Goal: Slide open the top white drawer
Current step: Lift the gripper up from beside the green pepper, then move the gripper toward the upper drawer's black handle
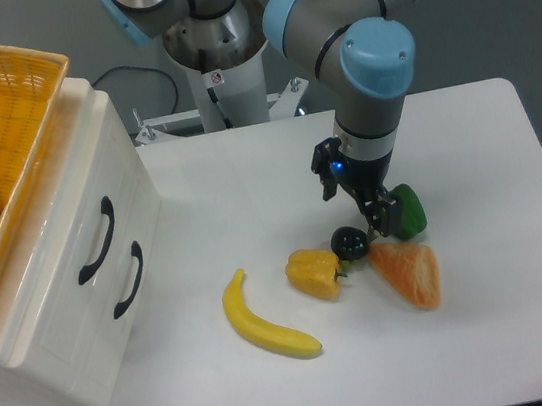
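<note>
We judge the opening not yet begun: the cabinet (62, 293) sits at the table's (464, 135) left edge, and its top drawer (86, 219) looks fully shut, black handle (97, 239) untouched. Our gripper (373, 211) hangs well apart, high above the toy food; whether its jaws are open we cannot tell. Next we must cross left to that upper handle, not the lower one. The basket (5, 109) sits on the cabinet. The banana (262, 320), orange slice (409, 269), yellow pepper (314, 273) and green piece (408, 209) lie beneath us.
</note>
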You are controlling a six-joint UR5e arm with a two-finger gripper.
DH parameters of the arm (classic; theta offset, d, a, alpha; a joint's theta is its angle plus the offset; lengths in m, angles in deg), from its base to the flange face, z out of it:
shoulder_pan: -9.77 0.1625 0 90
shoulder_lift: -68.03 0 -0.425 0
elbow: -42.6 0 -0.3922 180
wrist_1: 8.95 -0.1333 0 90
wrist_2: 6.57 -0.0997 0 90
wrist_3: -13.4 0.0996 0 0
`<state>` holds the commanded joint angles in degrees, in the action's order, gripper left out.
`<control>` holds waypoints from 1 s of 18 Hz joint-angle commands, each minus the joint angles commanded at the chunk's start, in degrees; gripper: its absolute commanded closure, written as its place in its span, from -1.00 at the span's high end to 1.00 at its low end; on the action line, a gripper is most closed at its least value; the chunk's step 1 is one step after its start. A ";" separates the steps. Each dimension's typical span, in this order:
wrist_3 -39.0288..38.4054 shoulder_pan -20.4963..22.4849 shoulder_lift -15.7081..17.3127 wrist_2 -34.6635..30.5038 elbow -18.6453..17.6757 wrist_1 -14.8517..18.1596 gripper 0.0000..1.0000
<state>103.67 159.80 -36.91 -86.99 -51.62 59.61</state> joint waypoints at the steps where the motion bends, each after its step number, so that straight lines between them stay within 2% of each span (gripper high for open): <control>1: -0.35 -0.09 0.00 0.61 0.00 0.09 1.00; 5: -4.30 -0.62 -0.44 3.07 0.44 0.18 1.00; 12: -19.50 -3.33 -1.41 3.17 1.58 1.05 1.00; 18: -22.05 -3.34 -0.62 3.61 2.98 8.60 1.00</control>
<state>81.62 156.46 -37.52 -83.38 -48.64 68.21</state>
